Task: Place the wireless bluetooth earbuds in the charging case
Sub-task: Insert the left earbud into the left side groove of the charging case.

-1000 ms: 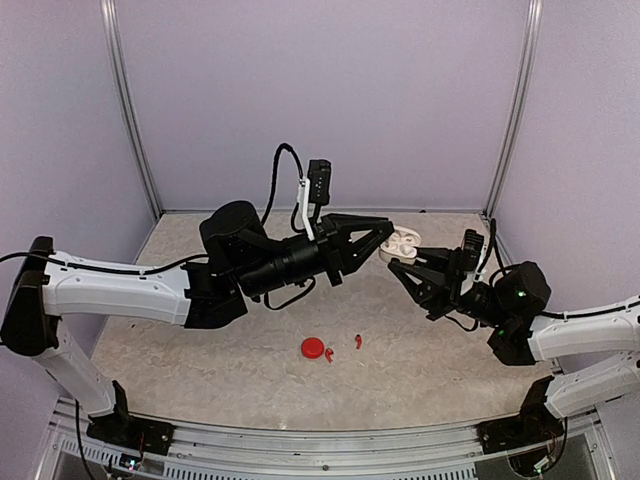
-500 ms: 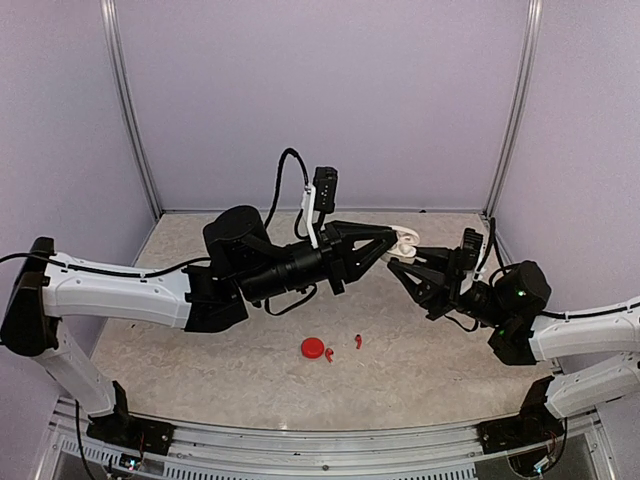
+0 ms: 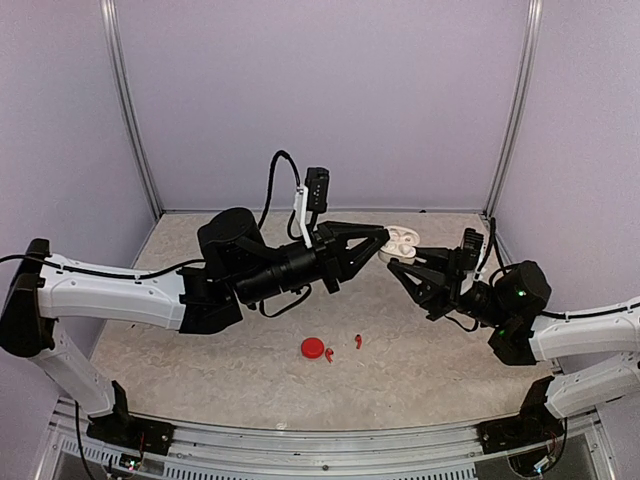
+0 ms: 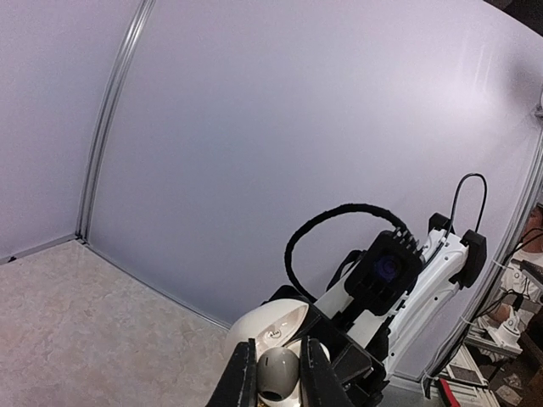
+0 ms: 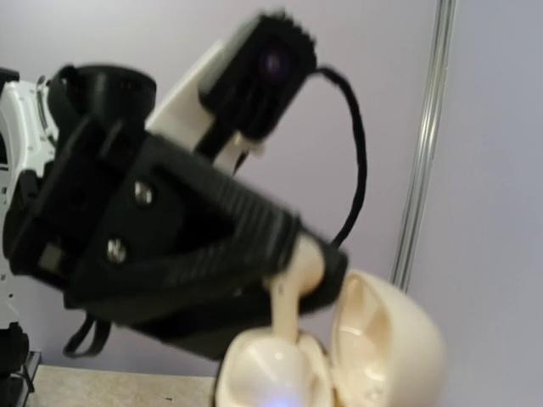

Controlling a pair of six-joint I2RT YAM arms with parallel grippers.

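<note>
both arms meet up in the air. the left gripper point(image 3: 383, 241) is pressed tight on a white bud point(image 4: 278, 374) — the bud sits between its two fingers point(image 4: 242, 381), right at the tips. the right gripper point(image 3: 400, 260) pinches the white case point(image 5: 271, 369). the case is open, with its lid point(image 5: 386, 339) tipped back, and it sits just in front of the left gripper. the bud is right at the open cup. down below both grippers, on the table point(image 3: 200, 350), lie a red case point(image 3: 313, 347) and two red buds point(image 3: 329, 355) near it.
</note>
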